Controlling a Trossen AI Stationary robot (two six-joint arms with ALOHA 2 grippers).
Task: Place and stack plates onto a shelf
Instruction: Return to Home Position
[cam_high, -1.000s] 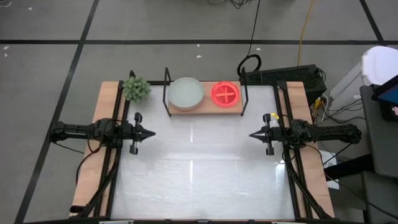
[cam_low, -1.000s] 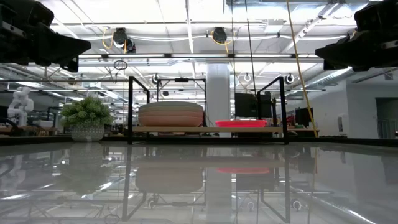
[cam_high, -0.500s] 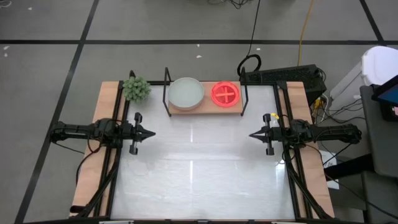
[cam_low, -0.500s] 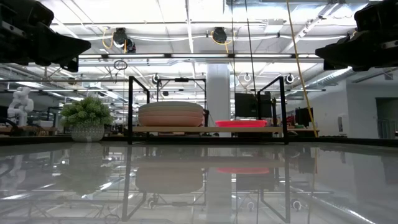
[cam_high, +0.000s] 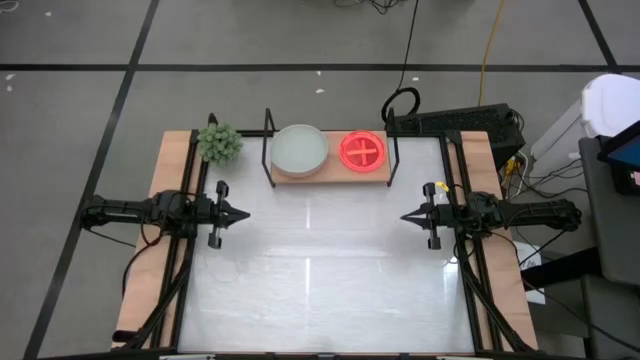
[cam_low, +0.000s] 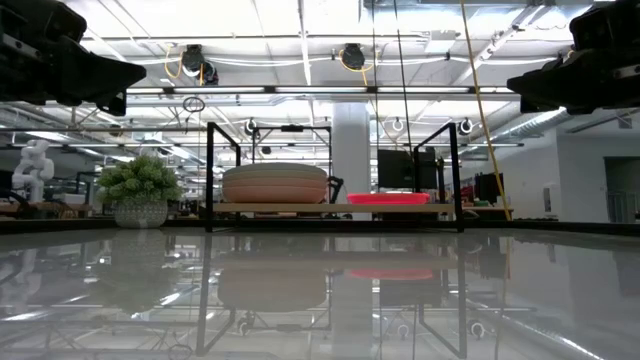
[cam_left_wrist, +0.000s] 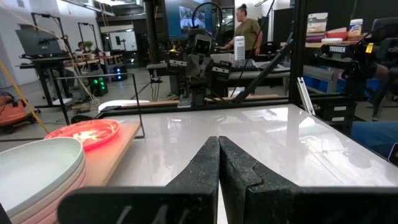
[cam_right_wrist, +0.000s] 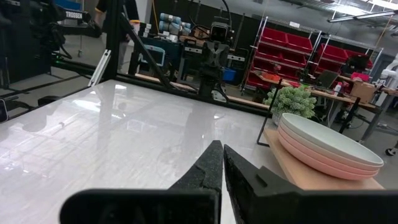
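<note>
The shelf (cam_high: 334, 172) stands at the far edge of the surface (cam_high: 320, 280). It holds two stacks side by side. The large plates (cam_high: 299, 149), pale grey over pink, are on the left arm's side, and the small plates (cam_high: 362, 150), glossy orange-red, are on the right arm's side. A potted plant (cam_high: 218, 142) sits just beside the shelf's left upright. Broad open surface stretches in front of the shelf. The left end effector (cam_high: 243, 213) and right end effector (cam_high: 405, 216) hang over opposite side edges, level and pointing inward, each closed tight.
</note>
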